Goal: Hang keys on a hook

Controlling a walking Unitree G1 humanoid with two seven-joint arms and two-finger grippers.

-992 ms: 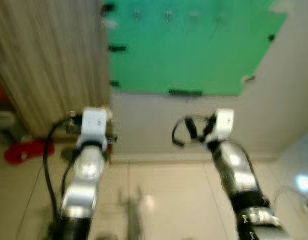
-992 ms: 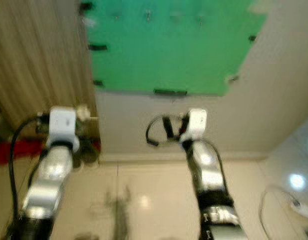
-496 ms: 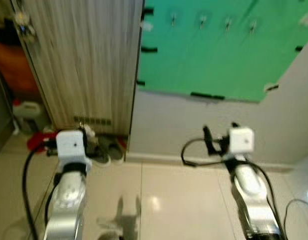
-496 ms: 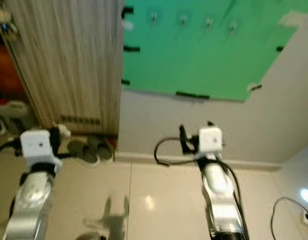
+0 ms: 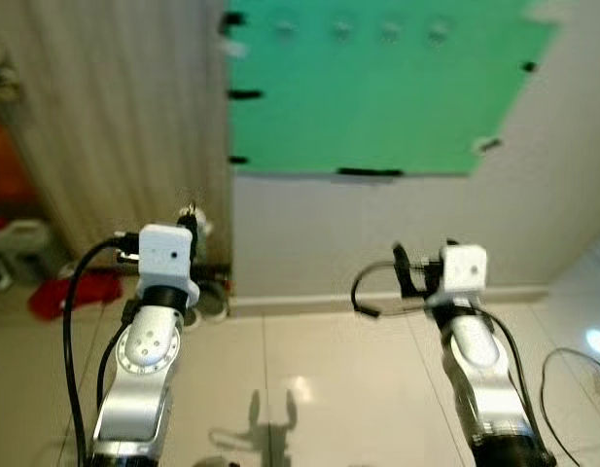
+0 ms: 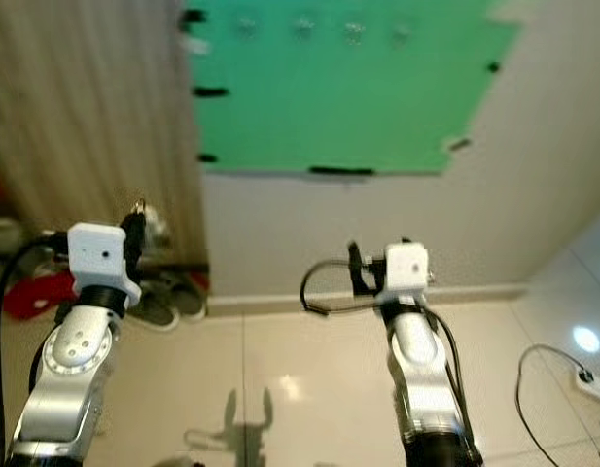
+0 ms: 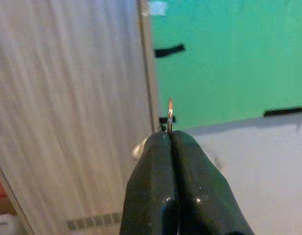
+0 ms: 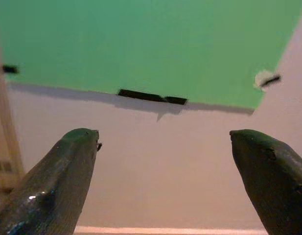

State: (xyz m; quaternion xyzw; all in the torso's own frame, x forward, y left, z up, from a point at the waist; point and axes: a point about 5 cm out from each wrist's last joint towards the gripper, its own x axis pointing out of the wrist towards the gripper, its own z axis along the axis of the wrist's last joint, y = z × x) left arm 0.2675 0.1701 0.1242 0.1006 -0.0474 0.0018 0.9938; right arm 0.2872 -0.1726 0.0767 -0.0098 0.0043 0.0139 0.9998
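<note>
A green panel [image 5: 377, 88] is taped to the white wall [image 5: 309, 243] and serves as the reference. A wood-grain door [image 5: 115, 126] adjoins the panel's left edge. Four small hooks [image 5: 387, 31] sit in a row near the panel's top edge; they are blurred. Below the panel's left corner, the left gripper [image 7: 169, 134] has its fingers pressed together on a thin metal key ring [image 7: 170, 115], which stands edge-on above the fingertips. Below the panel's lower edge, the right gripper [image 8: 163, 139] has its fingers spread wide, with nothing between them. Shoes [image 6: 173, 297] lie on the floor below the door.
</note>
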